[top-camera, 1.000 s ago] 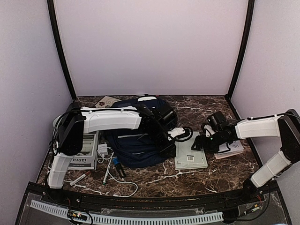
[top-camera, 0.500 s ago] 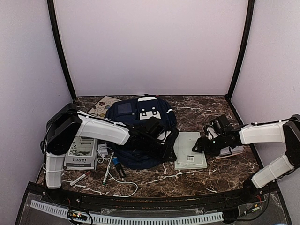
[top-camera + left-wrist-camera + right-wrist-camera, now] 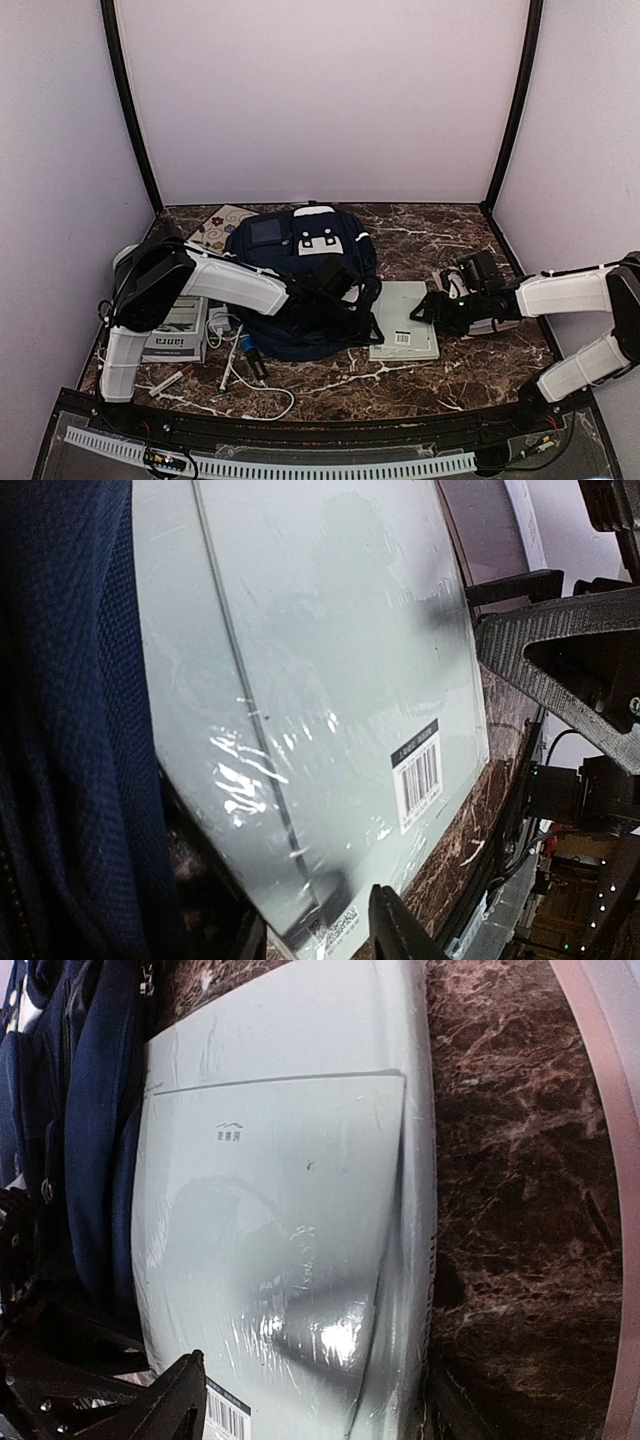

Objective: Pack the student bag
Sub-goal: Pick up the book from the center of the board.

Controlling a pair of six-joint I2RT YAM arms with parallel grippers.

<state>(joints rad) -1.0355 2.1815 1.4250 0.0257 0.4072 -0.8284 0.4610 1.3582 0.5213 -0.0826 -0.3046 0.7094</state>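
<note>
The student bag [image 3: 290, 245], navy with white trim, lies flat mid-table; it also shows in the left wrist view [image 3: 60, 730] and the right wrist view [image 3: 90, 1110]. A pale green plastic-wrapped book [image 3: 410, 310] lies flat against the bag's right side. My left gripper [image 3: 368, 330] reaches across the bag and is open, with its jaws either side of the book's near left corner [image 3: 330, 680]. My right gripper [image 3: 428, 308] is open at the book's right edge, with the book [image 3: 280, 1190] between its jaws. Both sets of fingers sit low at the table.
A printed box [image 3: 175, 335], a white charger [image 3: 218, 320], pens [image 3: 240, 360] and a white cable [image 3: 265, 408] lie left of the bag. A floral card [image 3: 225, 218] is at the back left. Booklets [image 3: 495, 322] lie under the right arm.
My left arm has dropped from above the bag down to the bag's right side, at the book's near left corner. My right gripper has shifted slightly along the book's right edge.
</note>
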